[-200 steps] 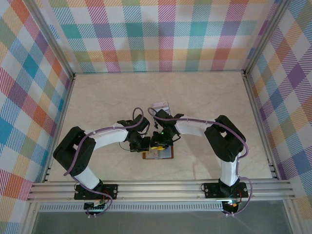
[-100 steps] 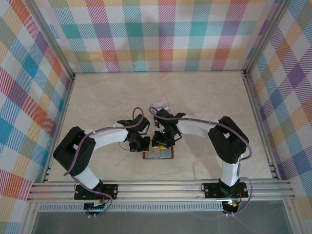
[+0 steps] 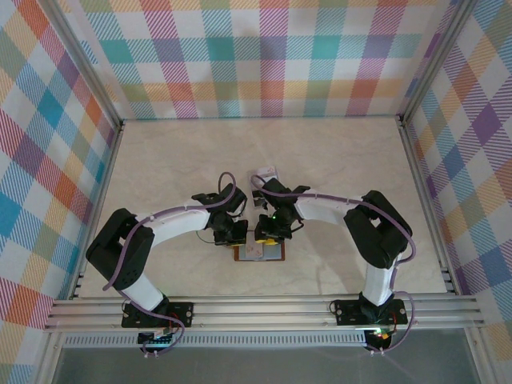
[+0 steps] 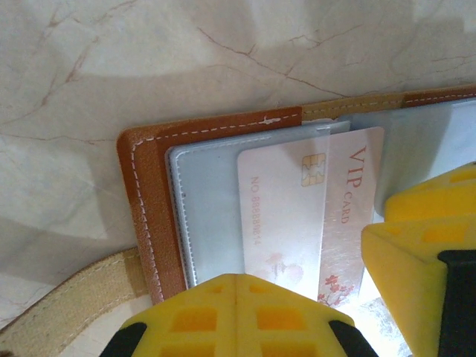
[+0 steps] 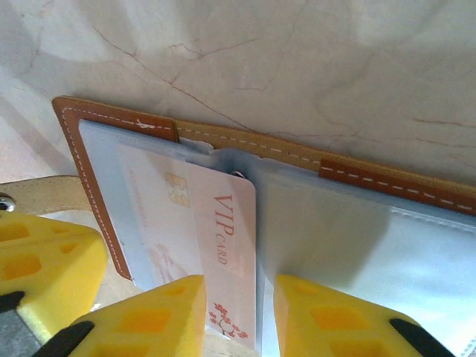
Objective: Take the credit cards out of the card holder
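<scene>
Card holder [image 5: 74, 126] lies open, pale VIP card [image 5: 216, 223] partly in its sleeve [image 4: 208, 216].

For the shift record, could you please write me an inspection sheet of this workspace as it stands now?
Surface: pale marble-look table.
Job's things: brown card holder lies open; VIP card sits part way out of its clear sleeve.
Clutter: small pale flat item beyond the arms, too small to identify.
Hands: left hand shut, over the holder; right hand with jaws apart over the card's near end.
Cables: purple cable along each arm.
Surroundings: plaid walls, metal rail.
</scene>
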